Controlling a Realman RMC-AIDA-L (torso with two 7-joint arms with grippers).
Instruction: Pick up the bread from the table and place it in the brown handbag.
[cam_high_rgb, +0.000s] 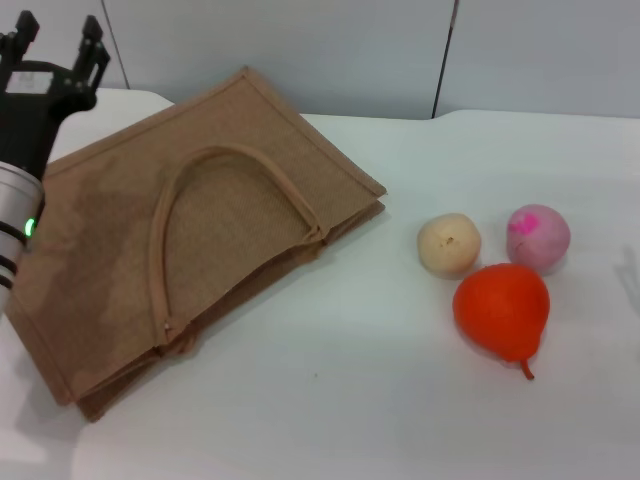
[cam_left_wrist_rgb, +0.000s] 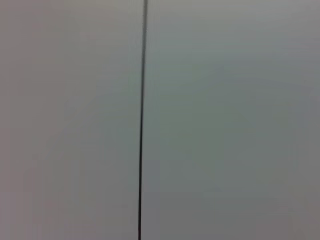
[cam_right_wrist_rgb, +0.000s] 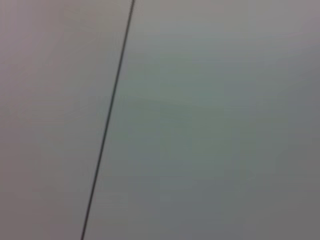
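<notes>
Nearest me the white desk (cam_high_rgb: 360, 420) lies bare along the bottom of the frame. A little farther up, at the right, an orange pear (cam_high_rgb: 503, 308) sits with a beige bun (cam_high_rgb: 449, 243) and a pink ball (cam_high_rgb: 538, 238) just behind it, the three close together. The brown handbag (cam_high_rgb: 190, 230) lies flat across the left half, one looped handle on top and its mouth apparently towards the lower right. The beige bun is the bread: it is on the visible desk, not inside the bag. The left arm (cam_high_rgb: 15, 205) stands along the left edge with a green light on its silver cuff; its jaws at the upper left of the frame are spread wide and hold nothing, raised beyond the bag's far corner. The right arm is out of sight, and both wrist views show only a grey wall (cam_left_wrist_rgb: 225, 120) with a dark seam. I judge that the pick has not begun; my next move calls for reaching for the bun with an arm. No brand, label or writing is readable.
</notes>
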